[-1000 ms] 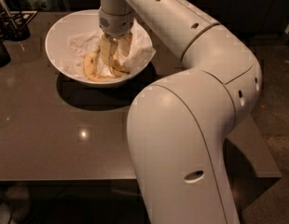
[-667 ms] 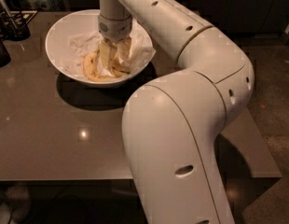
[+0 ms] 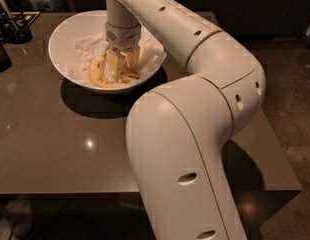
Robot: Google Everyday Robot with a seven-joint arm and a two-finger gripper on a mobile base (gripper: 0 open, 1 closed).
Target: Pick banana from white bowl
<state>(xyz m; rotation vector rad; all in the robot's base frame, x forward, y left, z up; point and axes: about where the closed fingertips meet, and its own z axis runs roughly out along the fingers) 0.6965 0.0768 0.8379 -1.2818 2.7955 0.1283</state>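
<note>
One white bowl near the far left corner of one brown table, one robot arm, one gripper down inside the bowl, one banana countable, any others hidden, one crumpled white cloth, one dark utensil holder

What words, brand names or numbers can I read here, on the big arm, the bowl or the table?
None: no text can be read anywhere.
The arm shows only plain dark holes, no label.
The end effector, down in the white bowl at the banana, bears no marking.
The table and the dark items at top left show no legible print.
</note>
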